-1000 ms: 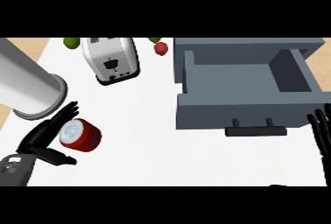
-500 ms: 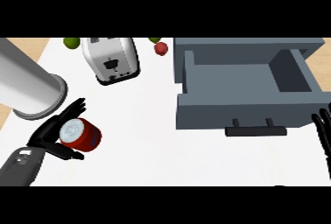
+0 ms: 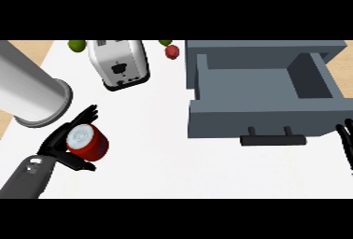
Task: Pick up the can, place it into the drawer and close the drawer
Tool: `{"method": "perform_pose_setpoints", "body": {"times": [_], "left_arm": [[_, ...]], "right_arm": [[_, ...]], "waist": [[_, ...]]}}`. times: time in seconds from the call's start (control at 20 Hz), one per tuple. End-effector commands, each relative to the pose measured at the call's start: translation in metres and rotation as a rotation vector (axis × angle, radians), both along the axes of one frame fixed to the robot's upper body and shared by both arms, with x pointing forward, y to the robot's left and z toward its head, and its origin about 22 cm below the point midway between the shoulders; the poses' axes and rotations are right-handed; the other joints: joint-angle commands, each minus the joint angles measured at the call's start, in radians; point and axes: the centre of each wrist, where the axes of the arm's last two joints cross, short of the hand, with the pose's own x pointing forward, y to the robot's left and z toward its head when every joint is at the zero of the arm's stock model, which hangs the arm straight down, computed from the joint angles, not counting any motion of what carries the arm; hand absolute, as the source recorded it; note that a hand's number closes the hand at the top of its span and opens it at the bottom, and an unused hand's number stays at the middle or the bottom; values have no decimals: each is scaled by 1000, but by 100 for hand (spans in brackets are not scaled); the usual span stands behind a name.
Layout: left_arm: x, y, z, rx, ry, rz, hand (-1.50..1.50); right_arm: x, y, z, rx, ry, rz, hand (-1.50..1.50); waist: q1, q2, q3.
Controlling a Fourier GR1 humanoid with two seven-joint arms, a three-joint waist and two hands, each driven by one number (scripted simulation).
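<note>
The red can [image 3: 86, 141] with a silver top stands on the white counter at the left. My left hand [image 3: 56, 145] is against its left side. The fingers [image 3: 87, 115] stretch past the can's far side, still fairly straight, and the thumb [image 3: 77, 164] lies along its near side. The grey drawer [image 3: 262, 123] stands pulled open at the upper right with nothing in it, its dark handle [image 3: 272, 139] facing me. My right hand [image 3: 345, 145] rests open at the right edge, fingers up, just right of the handle.
A silver toaster [image 3: 121, 63] stands at the back, left of the drawer. A big steel cylinder [image 3: 31, 93] lies just behind the can. A red fruit [image 3: 172, 51] and a green one [image 3: 77, 45] sit at the counter's far edge.
My left hand has slid in closer to the can, so the can now sits between thumb and fingers. The can has been nudged slightly, the drawer has stayed put and my right hand has drawn back toward the right edge.
</note>
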Motion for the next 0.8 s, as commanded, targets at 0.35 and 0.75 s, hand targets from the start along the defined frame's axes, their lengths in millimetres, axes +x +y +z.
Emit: {"method": "perform_pose_setpoints", "body": {"times": [0.35,0.75], "left_arm": [[17,-24,1,-117,-16,-133,-150],[19,-37,3,-209,-6,-196,150]], "right_arm": [[-4,-1,-9,7,7,15,-150],[-3,-9,3,20,1,-9,-150]], "waist": [[-2,0,0],[10,-4,1]]}}
